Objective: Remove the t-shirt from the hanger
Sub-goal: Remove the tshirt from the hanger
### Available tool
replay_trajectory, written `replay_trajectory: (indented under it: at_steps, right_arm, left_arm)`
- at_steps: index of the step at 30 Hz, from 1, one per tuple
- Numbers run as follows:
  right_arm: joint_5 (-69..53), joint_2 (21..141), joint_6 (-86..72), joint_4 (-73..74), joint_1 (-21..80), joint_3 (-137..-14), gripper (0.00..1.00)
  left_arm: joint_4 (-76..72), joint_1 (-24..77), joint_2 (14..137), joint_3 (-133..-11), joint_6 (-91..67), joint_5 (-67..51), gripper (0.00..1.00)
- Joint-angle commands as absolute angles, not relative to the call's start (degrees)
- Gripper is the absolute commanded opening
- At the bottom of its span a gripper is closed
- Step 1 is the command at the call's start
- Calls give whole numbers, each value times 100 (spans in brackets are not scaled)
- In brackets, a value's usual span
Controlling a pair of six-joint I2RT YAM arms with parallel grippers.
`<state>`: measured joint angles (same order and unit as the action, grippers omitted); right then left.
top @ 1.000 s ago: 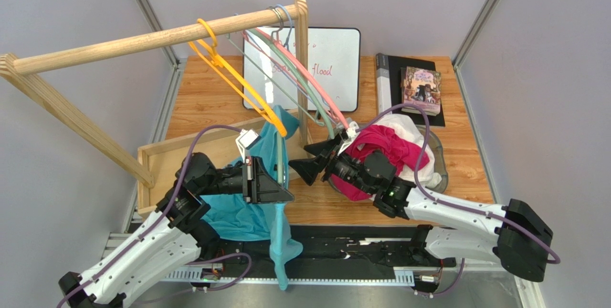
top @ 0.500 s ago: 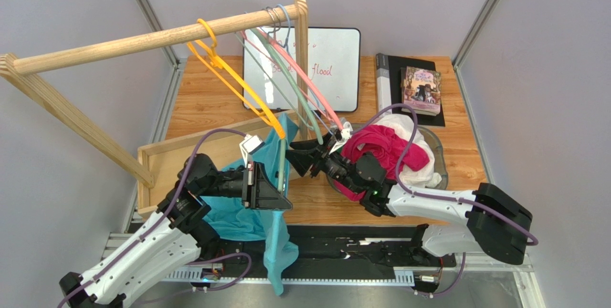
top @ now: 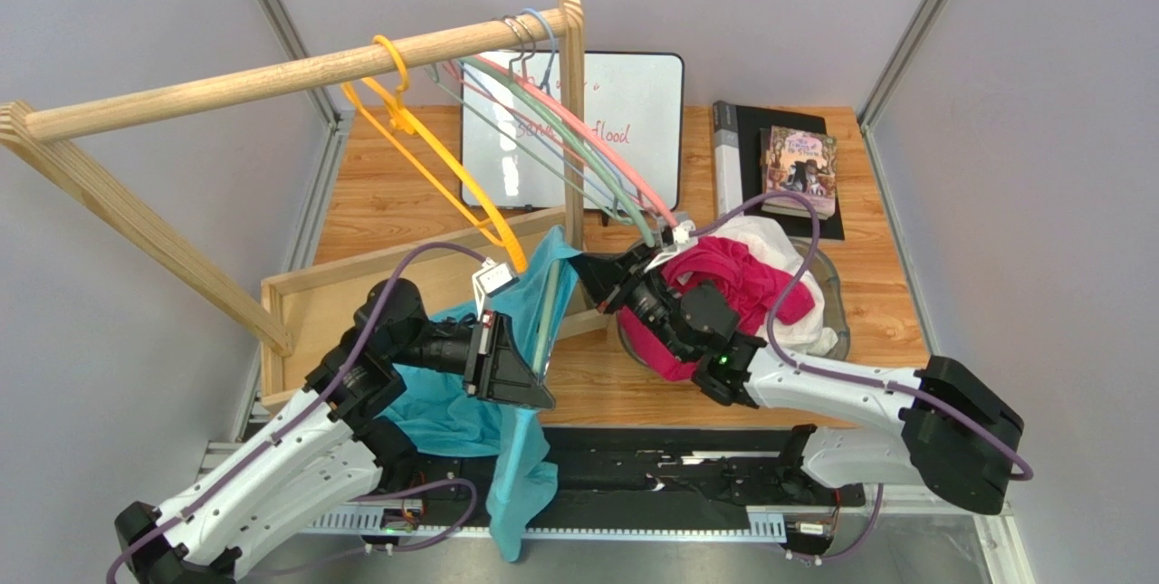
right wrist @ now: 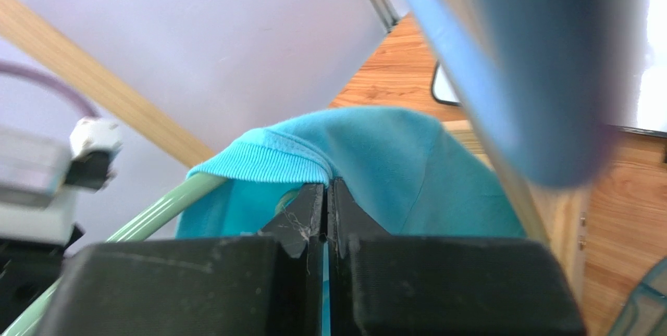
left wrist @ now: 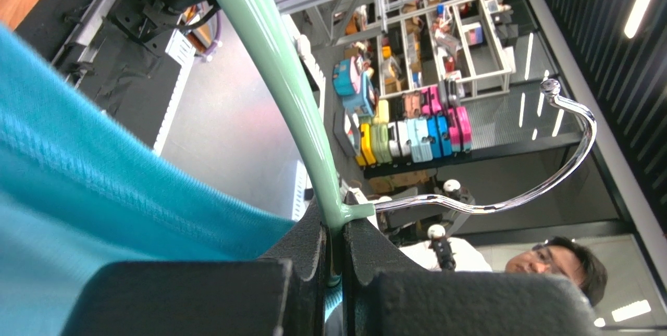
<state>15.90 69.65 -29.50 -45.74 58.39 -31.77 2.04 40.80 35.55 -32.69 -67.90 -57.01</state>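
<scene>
Clamping our left hand (left wrist: 335, 234) on the mint-green plastic hanger (left wrist: 291, 94), we pinch the teal fabric t-shirt (right wrist: 407, 172) at its ribbed collar with our right hand (right wrist: 326, 199).

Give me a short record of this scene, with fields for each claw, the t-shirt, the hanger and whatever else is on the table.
left claw: shut on the green hanger near its neck
right claw: shut on the teal t-shirt at the collar
t-shirt: collar over the hanger's arm, the rest hanging down
rack: wooden rail carrying an orange hanger and several more
also there: whiteboard, book, pink and white clothes
</scene>
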Motion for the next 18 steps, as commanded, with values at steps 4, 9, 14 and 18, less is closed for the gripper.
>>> replay_trajectory:
  at_steps: [4,9,14,18]
  right_arm:
    - [960,7189,-3997,-3385,4976,-4016,0]
    - [187,7628,-4420,-2673,4439,-4587,0]
    - [-403,8085,-4763,-2224,4175,-4922,0]
    - [-650,8446,-5026,-2119,4026,-5010,0]
  left_arm:
    - [650,4096,3402,-3630,-6267,-6170,0]
    - [1124,4096,3349,-3884,-5872,-6310,0]
    - [1160,4096,3147,-4148,-5783,-6389,0]
    - [1213,4096,2971,-4368,-5739,-6469,0]
